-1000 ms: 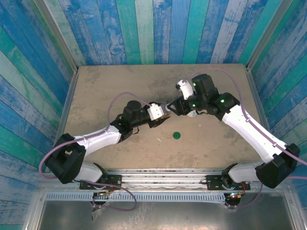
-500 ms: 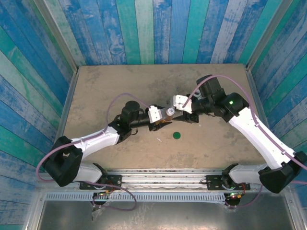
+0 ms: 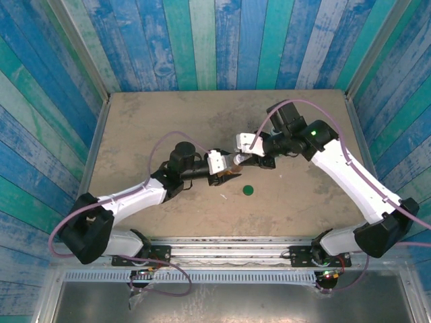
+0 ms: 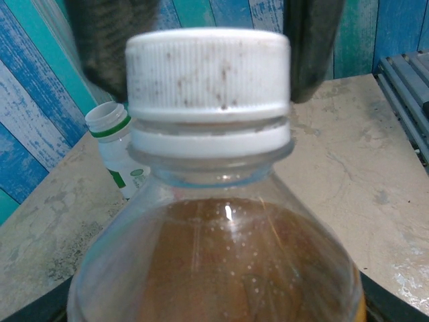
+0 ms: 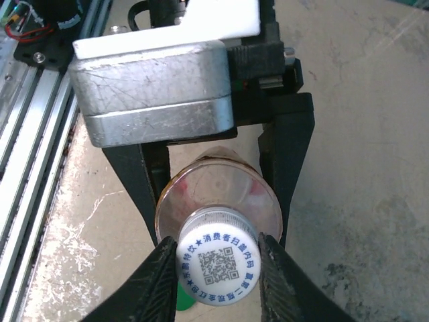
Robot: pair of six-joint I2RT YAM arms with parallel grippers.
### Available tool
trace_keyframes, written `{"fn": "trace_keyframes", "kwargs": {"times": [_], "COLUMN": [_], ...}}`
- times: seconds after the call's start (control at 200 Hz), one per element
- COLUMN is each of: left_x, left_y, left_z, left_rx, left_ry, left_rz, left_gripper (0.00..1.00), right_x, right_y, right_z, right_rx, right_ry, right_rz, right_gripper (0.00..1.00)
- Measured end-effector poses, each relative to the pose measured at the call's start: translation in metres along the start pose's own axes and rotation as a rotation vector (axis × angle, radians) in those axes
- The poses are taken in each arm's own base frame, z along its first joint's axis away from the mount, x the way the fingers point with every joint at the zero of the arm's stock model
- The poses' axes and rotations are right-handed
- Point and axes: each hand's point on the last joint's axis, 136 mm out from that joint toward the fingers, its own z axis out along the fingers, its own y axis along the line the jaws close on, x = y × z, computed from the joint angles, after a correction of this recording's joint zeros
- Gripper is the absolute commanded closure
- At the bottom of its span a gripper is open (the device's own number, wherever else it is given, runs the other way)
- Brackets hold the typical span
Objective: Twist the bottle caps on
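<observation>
Right wrist shows right end effector [image 5: 218,272] clamped on white cap [image 5: 218,263], left end effector [image 5: 213,201] gripping bottle [image 5: 201,189].

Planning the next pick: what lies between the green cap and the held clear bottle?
Bare table separates green cap from bottle, per the top external view.

White cap [image 4: 209,74] atop amber bottle [image 4: 221,268]

2 bottles [image 4: 214,268] [image 4: 115,151], 2 caps [image 4: 209,67] [image 3: 248,190], 2 claws [image 3: 230,164] [image 5: 218,258]
</observation>
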Motion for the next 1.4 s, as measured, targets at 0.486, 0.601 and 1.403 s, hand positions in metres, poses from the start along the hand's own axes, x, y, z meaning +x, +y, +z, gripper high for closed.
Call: {"fn": "trace_keyframes", "kwargs": {"times": [0.486, 0.601, 1.403], "left_x": [0.009, 0.019, 0.013], "left_y": [0.046, 0.062, 0.011], "left_z": [-0.006, -0.007, -0.001], "left_rx": [-0.260, -0.341, -0.065], "left_ry": [0.074, 0.124, 0.064], "left_rz": [0.055, 0.095, 0.042], "left_gripper": [0.45, 0.46, 0.43], "right_x": [-0.001, 0.006, -0.025], "right_y": [-0.040, -0.052, -0.002], "right_z": [0.007, 0.013, -0.052], "right_rx": [0.151, 0.199, 0.240], "right_ry": [-0.018, -0.048, -0.192], "right_rz": [0.643, 1.003, 0.120], "right_gripper": [0.99, 0.99, 0.39]}}
